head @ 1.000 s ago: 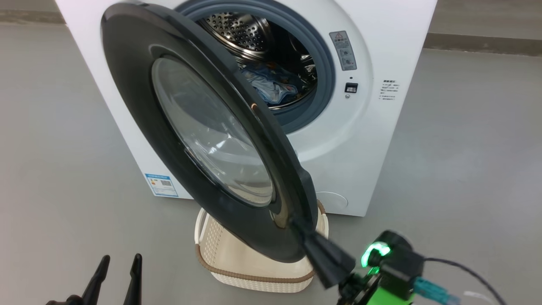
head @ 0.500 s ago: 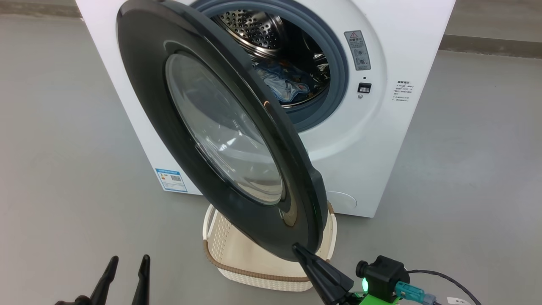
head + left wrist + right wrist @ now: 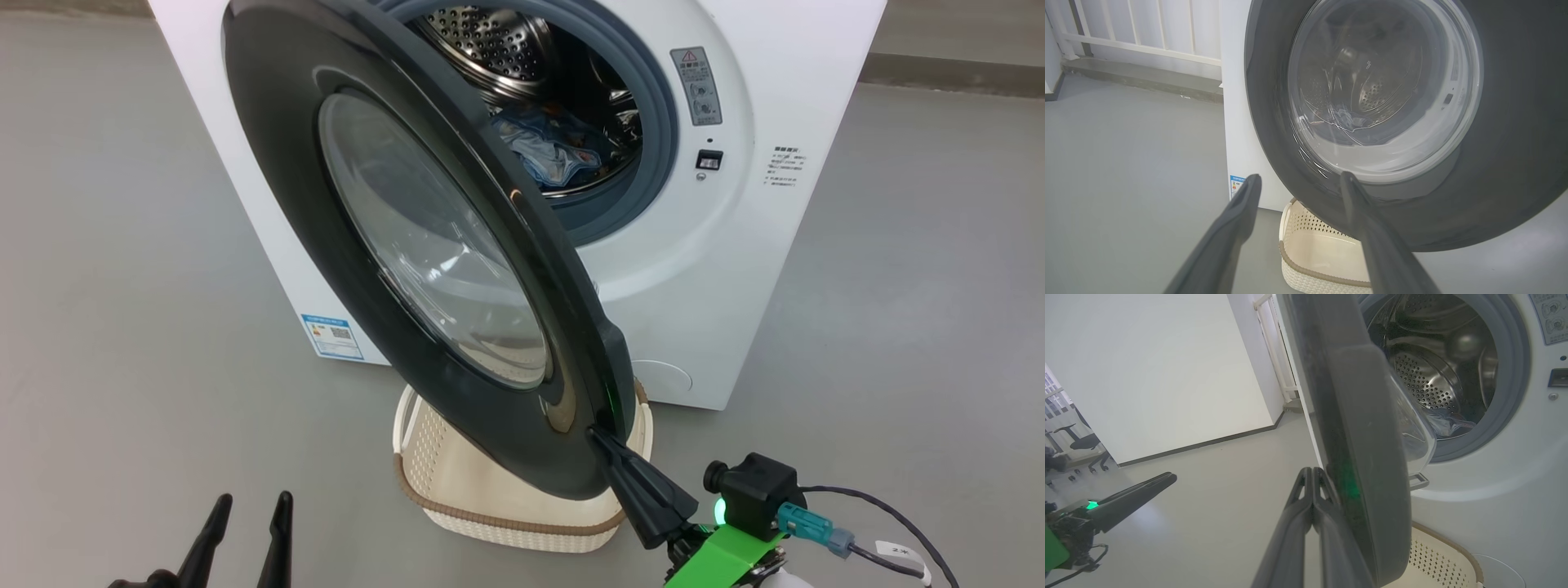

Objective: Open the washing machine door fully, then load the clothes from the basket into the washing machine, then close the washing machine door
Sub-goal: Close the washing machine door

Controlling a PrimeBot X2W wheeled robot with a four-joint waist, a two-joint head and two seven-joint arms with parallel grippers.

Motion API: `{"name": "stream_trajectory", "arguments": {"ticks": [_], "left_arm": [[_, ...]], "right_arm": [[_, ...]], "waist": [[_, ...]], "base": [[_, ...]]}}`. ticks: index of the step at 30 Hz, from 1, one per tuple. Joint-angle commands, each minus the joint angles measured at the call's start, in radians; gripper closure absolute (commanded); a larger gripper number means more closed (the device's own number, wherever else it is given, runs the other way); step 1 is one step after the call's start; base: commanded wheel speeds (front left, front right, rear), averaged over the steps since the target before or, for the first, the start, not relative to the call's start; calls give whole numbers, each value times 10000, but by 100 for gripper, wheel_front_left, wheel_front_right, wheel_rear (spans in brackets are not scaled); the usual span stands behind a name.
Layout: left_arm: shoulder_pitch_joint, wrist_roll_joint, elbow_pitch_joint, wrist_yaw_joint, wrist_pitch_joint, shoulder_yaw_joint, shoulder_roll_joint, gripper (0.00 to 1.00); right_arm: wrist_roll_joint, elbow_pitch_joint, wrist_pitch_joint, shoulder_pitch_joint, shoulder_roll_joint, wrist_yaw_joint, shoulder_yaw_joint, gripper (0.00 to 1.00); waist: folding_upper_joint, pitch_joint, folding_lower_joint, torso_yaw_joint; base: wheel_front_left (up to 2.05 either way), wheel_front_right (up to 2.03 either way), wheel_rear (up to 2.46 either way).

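Glossy black-rimmed door [image 3: 424, 245] ajar; crumpled blue clothes [image 3: 555, 155] apparently inside washing machine [image 3: 694, 269].

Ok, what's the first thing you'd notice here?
The big black door, swung out in front of the washer. The shut right gripper touches its lower edge, over the basket. Blue clothes lie inside the drum.

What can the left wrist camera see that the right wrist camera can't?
Left wrist view: the washing machine door face-on, the blue label and a white railing. Right wrist view: that door edge-on, the shut right gripper against its rim, and the grey-blue seal. Both: the basket below the door and clothes in the drum.
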Motion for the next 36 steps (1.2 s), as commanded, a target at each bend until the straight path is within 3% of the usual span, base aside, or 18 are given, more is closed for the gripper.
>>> {"name": "stream_trajectory", "arguments": {"ticks": [1, 19, 36], "left_arm": [[-304, -23, -181, 6, -93, 315, 180, 0], [-904, -109, -382, 6, -93, 196, 142, 0], [-2129, -287, -593, 6, -93, -217, -69, 0]], "right_arm": [[24, -174, -82, -335, 128, 46, 51, 100], [-313, -35, -82, -1401, 181, 46, -940, 100], [-899, 373, -82, -3314, -10, 46, -2775, 100]], "waist": [[0, 43, 0, 1], [0, 1076, 0, -152], [0, 2522, 0, 125]], "base": [[0, 0, 0], [0, 0, 0], [0, 0, 0]]}}
